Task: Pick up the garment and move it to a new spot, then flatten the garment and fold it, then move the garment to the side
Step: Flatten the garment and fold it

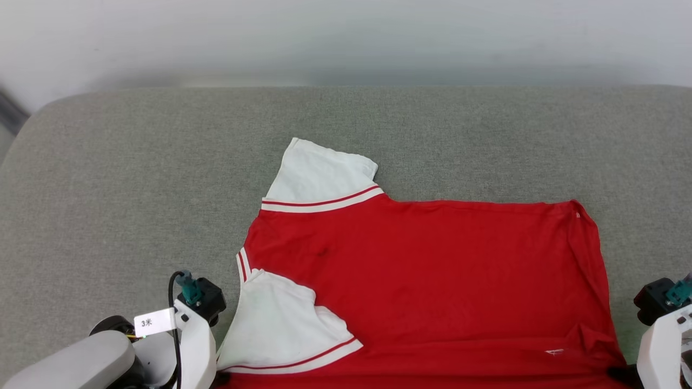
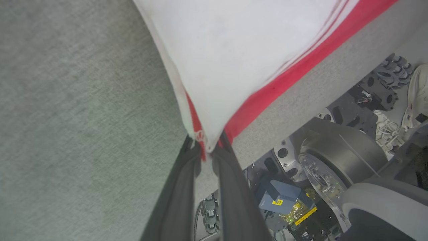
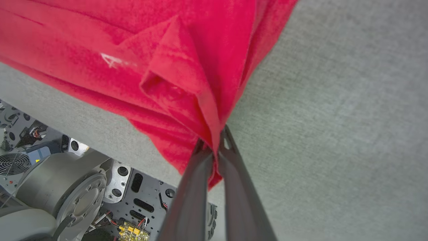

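The garment (image 1: 421,281), a red T-shirt with white striped-trim sleeves, lies spread on the grey cushion, collar end to the left, its near edge at the cushion's front. In the left wrist view my left gripper (image 2: 207,149) is shut on the garment (image 2: 234,67) at the tip of the near white sleeve corner. In the right wrist view my right gripper (image 3: 215,144) is shut on a bunched red hem corner of the garment (image 3: 174,80). In the head view the white wrists sit at the lower left (image 1: 189,335) and lower right (image 1: 662,335); the fingertips are hidden there.
The grey cushion (image 1: 135,189) stretches wide to the left and back, ending at a pale wall. Below the cushion's front edge the robot's base (image 2: 327,167) with metal plates and wiring shows. A white shoe (image 2: 416,97) stands on the floor beside it.
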Tool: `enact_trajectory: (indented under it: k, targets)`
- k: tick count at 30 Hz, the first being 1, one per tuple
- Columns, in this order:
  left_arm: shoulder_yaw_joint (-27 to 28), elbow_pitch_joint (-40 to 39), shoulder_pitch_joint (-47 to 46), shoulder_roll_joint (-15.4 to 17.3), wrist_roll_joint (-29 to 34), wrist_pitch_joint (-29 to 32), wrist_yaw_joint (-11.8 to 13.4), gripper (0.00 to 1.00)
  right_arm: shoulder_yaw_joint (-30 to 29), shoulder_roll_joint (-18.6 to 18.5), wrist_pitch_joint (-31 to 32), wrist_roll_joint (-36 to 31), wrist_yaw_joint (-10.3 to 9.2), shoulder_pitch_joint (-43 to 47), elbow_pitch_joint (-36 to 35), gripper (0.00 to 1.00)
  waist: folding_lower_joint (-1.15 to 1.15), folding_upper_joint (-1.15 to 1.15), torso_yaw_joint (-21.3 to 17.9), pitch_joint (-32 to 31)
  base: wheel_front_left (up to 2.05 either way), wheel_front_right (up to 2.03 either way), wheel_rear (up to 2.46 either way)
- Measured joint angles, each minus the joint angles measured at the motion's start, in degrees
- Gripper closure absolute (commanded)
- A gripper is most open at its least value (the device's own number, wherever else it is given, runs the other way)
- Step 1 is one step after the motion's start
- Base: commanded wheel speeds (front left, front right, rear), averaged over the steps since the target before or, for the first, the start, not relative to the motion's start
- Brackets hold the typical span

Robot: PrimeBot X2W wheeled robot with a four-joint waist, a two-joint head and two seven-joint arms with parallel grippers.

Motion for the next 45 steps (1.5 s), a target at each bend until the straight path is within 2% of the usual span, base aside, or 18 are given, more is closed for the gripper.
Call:
enact_trajectory:
  k: [2, 3, 4, 9, 14, 16, 17, 22, 27, 32, 39, 45]
  targets:
    - [-0.07, 0.37, 0.38, -0.09, -0.12, -0.54, 0.20, 1.00, -0.69, 1.26, -0.54, -0.67, 0.00, 0.24, 0.93, 1.00, 0.00, 0.00, -0.09, 0.36, 0.00, 0.00, 0.00]
    - [0.04, 0.64, 0.48, -0.23, -0.07, -1.18, 0.47, 0.92, -1.16, 2.01, -1.08, -1.07, 0.00, 0.31, 1.42, 0.98, 0.00, 0.00, -0.09, 0.43, 0.00, 0.00, 0.00]
    - [0.34, 0.86, 0.58, -0.44, 0.11, -2.20, 0.76, 0.00, -1.53, 2.61, -1.66, -1.47, 0.00, 0.41, 1.70, 0.01, 0.00, 0.00, -0.05, 0.38, 0.00, 0.00, 0.00]
    - [2.25, 0.37, 0.65, 0.58, 0.41, -5.42, 1.47, 0.00, -5.38, 4.08, -7.83, -4.43, -0.02, 0.51, 0.82, 0.00, 0.00, 0.00, 0.13, -0.84, 0.00, 0.00, 0.00]
    - [5.92, -1.68, -1.72, 2.82, 2.37, -10.40, 3.77, 0.00, -12.63, 7.02, -18.70, -10.01, -0.02, 0.23, -1.18, 0.00, 0.00, 0.00, 0.01, -1.93, 0.00, 0.00, 0.00]
    - [7.57, -1.57, -3.36, 2.97, 3.87, -13.01, 4.75, 0.00, -15.67, 9.11, -22.49, -12.73, -0.03, 0.11, -2.04, 0.00, 0.00, 0.00, -0.23, -1.94, 0.00, 0.00, 0.00]
    - [8.82, -1.15, -5.80, 2.82, 6.05, -14.89, 5.60, 0.00, -19.89, 12.90, -28.04, -17.83, -0.03, 0.16, -4.22, 0.00, 0.00, 0.00, -0.73, -1.56, 0.00, 0.00, 0.00]
    - [11.67, 1.05, -11.61, 0.63, 6.73, -15.60, 6.05, 0.00, -26.70, 19.95, -34.32, -25.71, -0.03, 2.46, -9.45, 0.00, 0.00, 0.00, -1.65, 0.15, 0.00, 0.00, 0.00]
    - [13.38, 4.95, -18.93, -1.23, 6.72, -12.17, 5.36, 0.00, -31.03, 27.07, -37.06, -32.59, -0.02, 5.95, -15.62, 0.00, 0.00, 0.00, -3.26, 3.05, 0.00, 0.00, 0.00]
    - [13.99, 8.79, -26.53, -2.75, 5.70, -4.52, 4.09, 0.00, -32.01, 32.23, -36.99, -36.26, -0.03, 8.60, -20.42, 0.00, 0.00, 0.00, -5.59, 6.86, 0.00, 0.00, 0.00]
    - [13.66, 13.50, -35.31, -3.27, 2.43, 10.12, 2.75, 0.00, -31.64, 34.21, -36.24, -37.78, -0.03, 8.10, -23.96, 0.00, 0.01, 0.00, -9.45, 13.34, 0.00, 0.00, 0.00]
    - [13.57, 17.16, -40.55, -5.57, 2.27, 15.38, 4.50, 0.00, -30.71, 34.05, -35.94, -37.78, -0.03, 5.48, -24.73, 0.00, 0.01, 0.00, -12.28, 19.06, 0.00, 0.00, 0.00]
